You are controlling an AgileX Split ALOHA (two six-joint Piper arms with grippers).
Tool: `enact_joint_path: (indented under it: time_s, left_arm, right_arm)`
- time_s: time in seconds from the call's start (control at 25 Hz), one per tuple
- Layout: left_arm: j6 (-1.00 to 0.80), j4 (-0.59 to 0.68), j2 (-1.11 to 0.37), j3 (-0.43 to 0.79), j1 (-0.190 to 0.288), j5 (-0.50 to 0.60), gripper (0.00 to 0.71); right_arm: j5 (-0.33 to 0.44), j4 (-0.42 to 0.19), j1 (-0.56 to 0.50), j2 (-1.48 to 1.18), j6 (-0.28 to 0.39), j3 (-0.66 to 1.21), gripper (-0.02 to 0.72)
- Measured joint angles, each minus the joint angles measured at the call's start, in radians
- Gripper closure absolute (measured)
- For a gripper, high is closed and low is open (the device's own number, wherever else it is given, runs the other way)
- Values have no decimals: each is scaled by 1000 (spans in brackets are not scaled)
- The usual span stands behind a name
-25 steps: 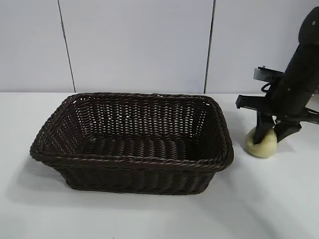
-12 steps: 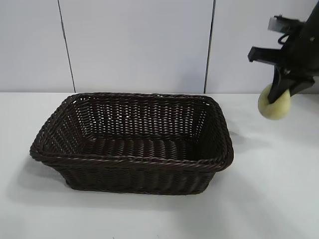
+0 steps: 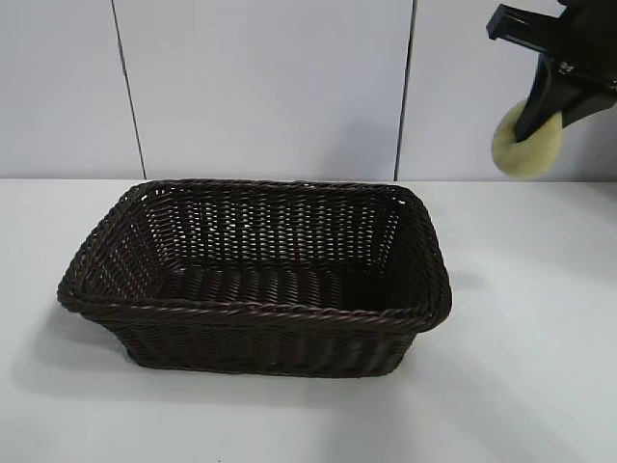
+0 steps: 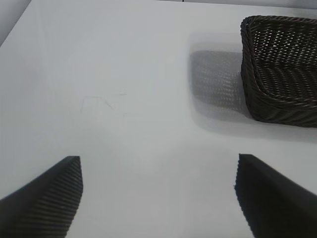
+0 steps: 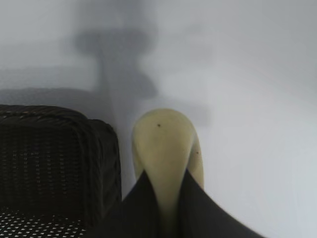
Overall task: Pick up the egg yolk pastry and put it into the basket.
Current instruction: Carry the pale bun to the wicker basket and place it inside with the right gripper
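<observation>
Black right pincer (image 3: 542, 108) half-hiding pastry (image 3: 526, 147)

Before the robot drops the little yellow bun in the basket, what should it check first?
1. Right pincer shut on the small pale yellow rounded pastry: ok.
2. Pastry lifted clear of the white table: ok.
3. Pastry above the large dark brown woven wicker basket: not ok, it hangs off to the basket's right.
4. Basket free of other things: ok.
5. Left pincer out of the way: ok, open over bare table beside the basket.
</observation>
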Motion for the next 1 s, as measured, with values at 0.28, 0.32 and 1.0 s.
enact_joint_path:
  time_s: [0.28, 0.32, 1.0]
  left_arm:
    - [0, 0, 0, 0, 0, 0, 103]
    - [0, 0, 0, 0, 0, 0, 103]
    - [0, 0, 0, 0, 0, 0, 103]
  right_arm:
    - [-137, 7, 207, 1, 8, 1, 672]
    - [-157, 8, 226, 4, 13, 1, 672]
    - [-340, 13, 280, 308, 24, 1, 673]
